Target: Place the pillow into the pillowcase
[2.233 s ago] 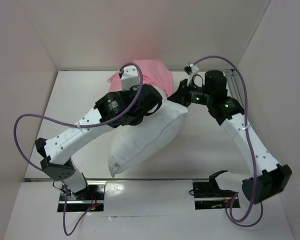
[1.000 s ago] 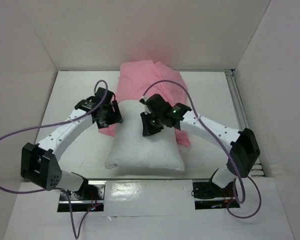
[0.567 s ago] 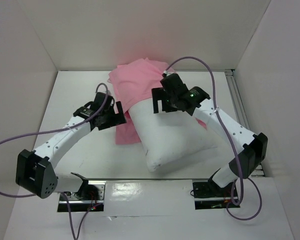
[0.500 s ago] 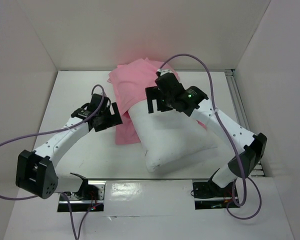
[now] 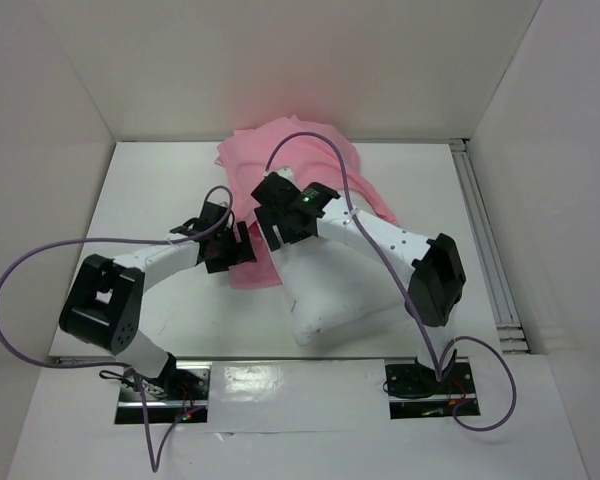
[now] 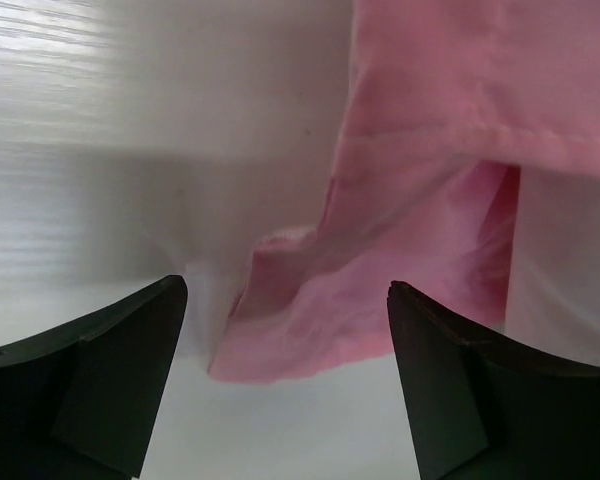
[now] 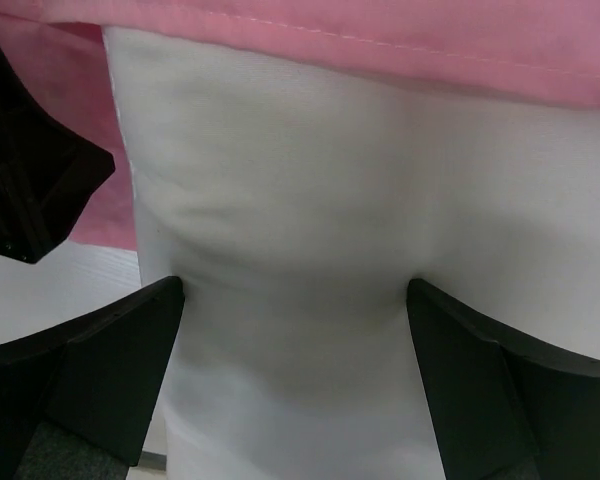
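Observation:
The white pillow [image 5: 345, 290] lies slanted on the table, its far end inside the pink pillowcase [image 5: 245, 158]. A loose pink flap [image 5: 252, 272] spreads on the table left of it. My right gripper [image 5: 273, 228] is over the pillow's far-left part. In the right wrist view it [image 7: 295, 290] stands open, its tips denting the pillow [image 7: 310, 200] just below the pillowcase hem [image 7: 380, 30]. My left gripper [image 5: 238, 250] is low beside the flap. It [image 6: 285, 290] is open, with the pillowcase corner [image 6: 310, 340] lying just ahead, unclamped.
White walls box the table in on the left, back and right. A metal rail [image 5: 480, 230] runs along the right side. Two mounting plates [image 5: 170, 385] [image 5: 420, 385] sit at the near edge, and purple cables [image 5: 40, 260] loop off both arms.
My right gripper has come left and nearer, from the pillowcase mouth down onto the pillow's far-left part. My left gripper has come down to the pink flap. The pillow has stayed put.

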`<state>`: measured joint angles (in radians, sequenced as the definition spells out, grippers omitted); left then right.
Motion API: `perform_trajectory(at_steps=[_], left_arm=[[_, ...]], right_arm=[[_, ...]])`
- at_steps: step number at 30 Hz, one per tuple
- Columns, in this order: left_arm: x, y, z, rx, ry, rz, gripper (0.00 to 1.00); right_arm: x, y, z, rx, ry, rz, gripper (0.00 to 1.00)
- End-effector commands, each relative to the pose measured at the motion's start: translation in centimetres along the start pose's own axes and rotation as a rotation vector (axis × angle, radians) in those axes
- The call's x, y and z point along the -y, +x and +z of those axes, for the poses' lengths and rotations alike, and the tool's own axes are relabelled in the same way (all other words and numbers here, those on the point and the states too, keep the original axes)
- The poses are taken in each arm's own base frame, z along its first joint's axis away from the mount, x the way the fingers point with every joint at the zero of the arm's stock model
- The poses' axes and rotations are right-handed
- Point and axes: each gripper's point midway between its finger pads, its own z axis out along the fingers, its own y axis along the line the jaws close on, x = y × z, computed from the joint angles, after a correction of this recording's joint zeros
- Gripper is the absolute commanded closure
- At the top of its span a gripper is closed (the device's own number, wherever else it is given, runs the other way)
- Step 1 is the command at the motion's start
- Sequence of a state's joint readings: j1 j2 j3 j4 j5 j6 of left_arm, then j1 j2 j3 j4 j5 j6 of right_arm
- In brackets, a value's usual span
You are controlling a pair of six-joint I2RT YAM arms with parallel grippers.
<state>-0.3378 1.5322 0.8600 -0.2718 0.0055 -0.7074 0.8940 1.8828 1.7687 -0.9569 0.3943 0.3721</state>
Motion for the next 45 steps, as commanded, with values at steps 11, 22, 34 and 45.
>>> perform_trajectory(at_steps=[11, 22, 34, 45], left_arm=[[8.1, -3.8, -4.6, 0.079, 0.370, 0.026, 1.00], [23.1, -6.6, -26.7, 0.219, 1.023, 0.239, 1.00], [20.1, 4.0, -24.6, -0.002, 1.100, 0.154, 1.00], [25.3, 0.0, -34.2, 0.109, 1.296, 0.318, 1.00]], right_arm=[[4.4, -4.2, 2.1, 0.034, -0.033, 0.124, 1.00], [6.2, -17.7, -11.7, 0.529, -0.271, 0.267, 1.00], [3.2, -13.6, 1.7, 0.334, -0.368, 0.366, 1.00], [7.3, -23.9, -14.3, 0.780, -0.428, 0.376, 1.00]])
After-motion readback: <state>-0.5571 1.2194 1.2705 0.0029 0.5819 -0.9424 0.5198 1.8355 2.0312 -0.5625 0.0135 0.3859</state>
